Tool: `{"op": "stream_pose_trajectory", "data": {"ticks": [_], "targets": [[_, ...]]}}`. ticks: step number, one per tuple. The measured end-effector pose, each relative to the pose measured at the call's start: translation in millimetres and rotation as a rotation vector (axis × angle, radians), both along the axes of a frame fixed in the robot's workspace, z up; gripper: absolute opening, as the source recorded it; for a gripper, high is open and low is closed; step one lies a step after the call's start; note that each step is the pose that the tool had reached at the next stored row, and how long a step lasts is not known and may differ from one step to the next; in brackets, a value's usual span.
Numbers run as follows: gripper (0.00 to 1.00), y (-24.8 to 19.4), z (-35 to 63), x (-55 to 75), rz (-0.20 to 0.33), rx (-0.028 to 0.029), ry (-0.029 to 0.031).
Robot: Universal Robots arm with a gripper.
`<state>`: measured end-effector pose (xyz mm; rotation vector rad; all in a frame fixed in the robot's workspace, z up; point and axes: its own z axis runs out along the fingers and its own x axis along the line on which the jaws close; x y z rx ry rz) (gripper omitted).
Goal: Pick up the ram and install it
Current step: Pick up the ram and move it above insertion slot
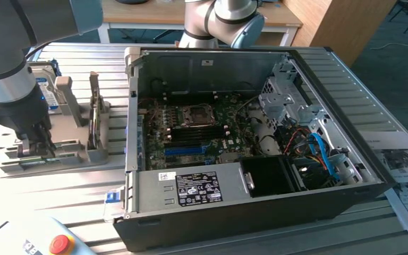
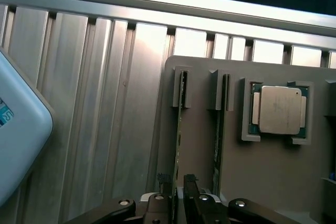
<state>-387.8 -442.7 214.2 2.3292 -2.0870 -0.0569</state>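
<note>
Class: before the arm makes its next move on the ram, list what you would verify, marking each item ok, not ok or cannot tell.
1. The fingers are open: ok.
2. The ram lines up between the fingers: ok.
3. The ram stands on edge in its holder slot: ok.
4. The neighbouring stick is apart from the fingers: ok.
5. The PC case is open on top: ok.
6. The memory slots on the motherboard are free: cannot tell.

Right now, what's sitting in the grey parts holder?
In the holder, two ram sticks stand on edge in slots; a silver processor lies in a square pocket. The tool covers the sticks' near ends.
</note>
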Motion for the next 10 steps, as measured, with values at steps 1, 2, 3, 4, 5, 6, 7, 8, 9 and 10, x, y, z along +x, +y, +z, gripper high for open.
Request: {"op": "stream_pose_trajectory", "data": {"ticks": [1, 2, 3, 4, 5, 6, 7, 8, 9, 10], "targets": [[0.24, 0.0, 0.0, 0.0, 0.000, 0.0001, 0.0000], [0.24, 0.0, 0.0, 0.0, 0.000, 0.0001, 0.0000], [0.24, 0.0, -0.1, 0.0, 0.000, 0.0001, -0.0001], [0.24, 0.0, -0.1, 0.0, 0.000, 0.0001, -0.0001], [0.24, 0.0, -0.2, 0.0, 0.000, 0.0001, -0.0001], [0.24, 0.1, -0.9, 0.1, 0.000, 0.0004, -0.0005], [0.24, 0.1, -1.4, 0.1, 0.000, 0.0003, -0.0005], [0.24, 0.2, -2.0, 0.1, 0.000, 0.0002, -0.0003], [0.24, 0.2, -2.7, 0.0, 0.000, 0.0002, -0.0003], [0.24, 0.3, -3.5, 0.0, 0.000, 0.0002, -0.0003]]}}
